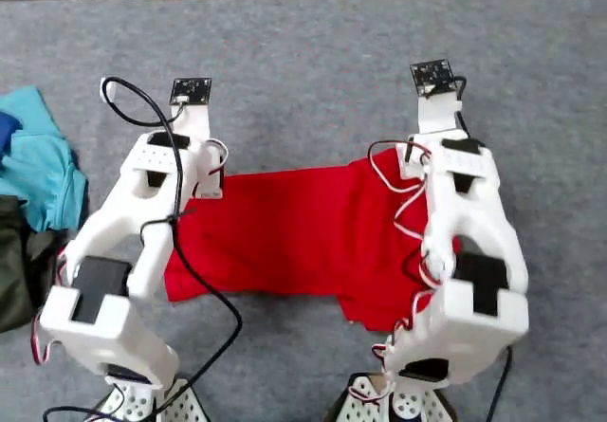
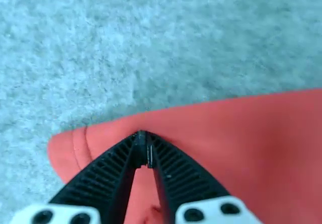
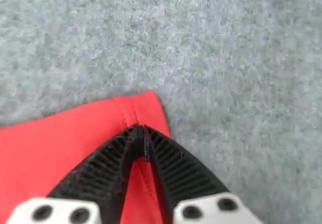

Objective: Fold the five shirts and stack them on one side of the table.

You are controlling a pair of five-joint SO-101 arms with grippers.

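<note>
A red shirt [image 1: 294,232] lies spread on the grey table between the two arms. My left gripper [image 2: 142,146] is shut on the shirt's far edge near a hemmed corner [image 2: 75,148]. My right gripper [image 3: 141,136] is shut on the red shirt [image 3: 60,138] at its other far corner, just inside the hem. In the high view the left arm [image 1: 142,223] stands over the shirt's left end and the right arm [image 1: 465,242] over its right end, each hiding the cloth under it.
A pile of other shirts, turquoise [image 1: 38,161] and dark green [image 1: 14,261], sits at the table's left edge. Bare grey felt [image 1: 313,81] stretches beyond the red shirt toward the far side.
</note>
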